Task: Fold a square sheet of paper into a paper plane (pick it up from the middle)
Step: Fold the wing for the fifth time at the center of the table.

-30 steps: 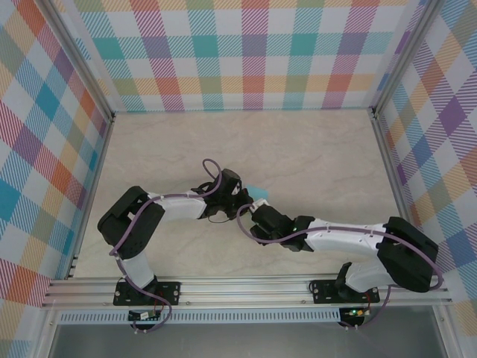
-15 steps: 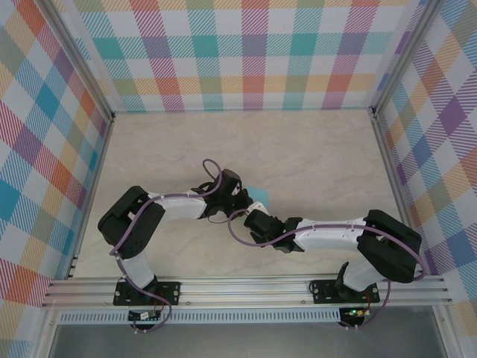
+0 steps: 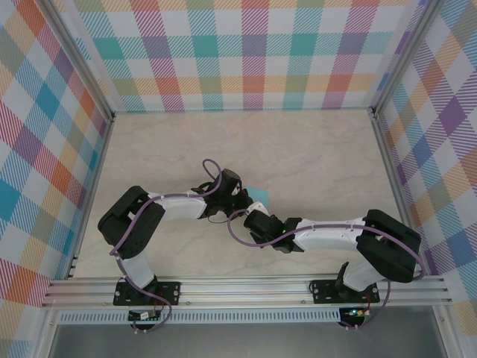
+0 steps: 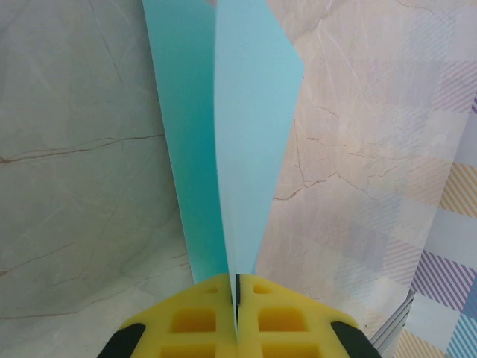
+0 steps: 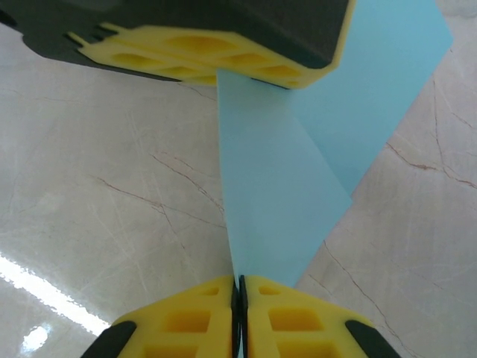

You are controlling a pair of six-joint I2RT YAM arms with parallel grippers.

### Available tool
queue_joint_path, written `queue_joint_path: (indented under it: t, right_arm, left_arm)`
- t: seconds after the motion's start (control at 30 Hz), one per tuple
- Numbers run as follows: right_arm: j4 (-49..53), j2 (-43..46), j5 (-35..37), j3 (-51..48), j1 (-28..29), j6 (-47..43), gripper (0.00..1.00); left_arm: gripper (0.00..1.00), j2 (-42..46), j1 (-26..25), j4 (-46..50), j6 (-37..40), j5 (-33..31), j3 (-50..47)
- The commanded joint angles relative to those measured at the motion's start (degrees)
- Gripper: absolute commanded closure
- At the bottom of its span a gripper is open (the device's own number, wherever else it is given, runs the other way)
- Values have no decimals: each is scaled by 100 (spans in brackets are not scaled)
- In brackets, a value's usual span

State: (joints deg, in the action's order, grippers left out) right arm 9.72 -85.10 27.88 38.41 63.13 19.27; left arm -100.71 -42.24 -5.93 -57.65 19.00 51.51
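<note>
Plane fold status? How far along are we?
Done: the sheet is picked up and seems to carry one fold, with two layers meeting at a crease in the left wrist view. In hand: the left pincer and right pincer are both shut on it at separate spots. Left: no pointed nose or layered wings yet, so most folds likely remain.

- The paper (image 4: 253, 134) is coloured plain light turquoise, with one fold seen paler.
- The left gripper (image 4: 237, 280) and right gripper (image 5: 238, 282) are padded in yellow and backed in black.
- The table (image 3: 313, 156) is patterned as cream marble, veined in brown.
- The walls (image 3: 246, 52) are covered in teal, orange, purple, yellow and green plaid.
- The arms (image 3: 328, 235) are finished in white and black.
</note>
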Motion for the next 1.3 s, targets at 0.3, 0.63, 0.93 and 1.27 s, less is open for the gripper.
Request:
queue_joint_path:
  t: [0.3, 0.63, 0.93, 1.27]
  right_arm:
    - [-766, -51, -679, -165, -70, 308, 94]
    - [-1210, 142, -1504, -480, -444, 326, 93]
    - [-1926, 273, -2733, -885, -1016, 777, 93]
    - [-3049, 579, -4203, -1557, -1999, 1316, 93]
  left_arm:
    - [50, 696, 92, 718, -9, -499, 10]
    - [30, 1552, 218, 1263, 44, -1208, -271]
    - [31, 1729, 242, 1252, 17, -1312, -435]
    - [51, 1661, 254, 877, 8, -1097, -542]
